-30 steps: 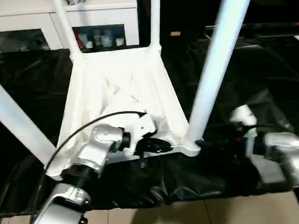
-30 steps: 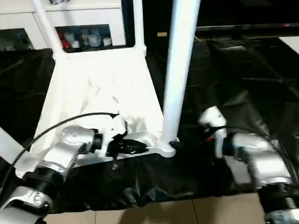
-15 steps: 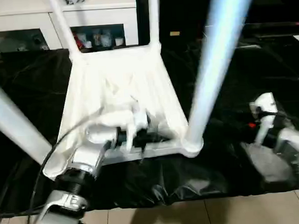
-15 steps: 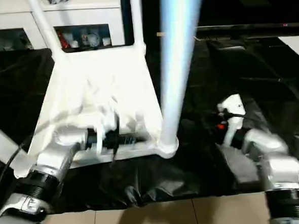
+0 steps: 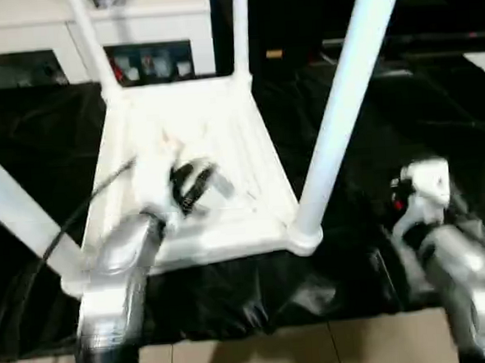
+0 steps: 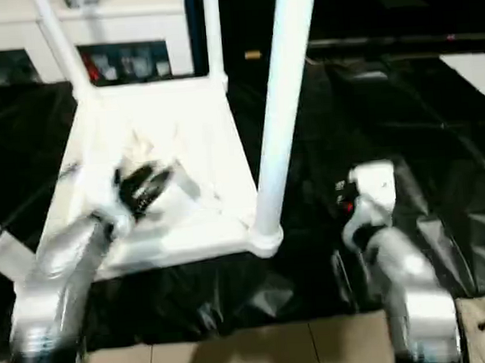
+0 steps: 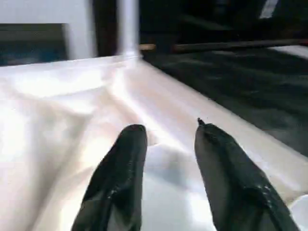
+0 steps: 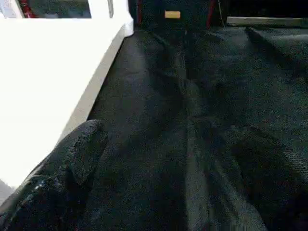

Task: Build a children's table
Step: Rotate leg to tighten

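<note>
All-white children's table (image 5: 223, 133) on a black sheet (image 5: 403, 114); silver forearms (image 5: 117, 280), black fingers (image 7: 120, 178); white cabinet (image 5: 151, 27) behind.

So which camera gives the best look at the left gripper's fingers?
The left wrist view: both black fingers rise close up, parted, nothing between them, over the tabletop. The head views show the left gripper small and blurred above the tabletop.
</note>
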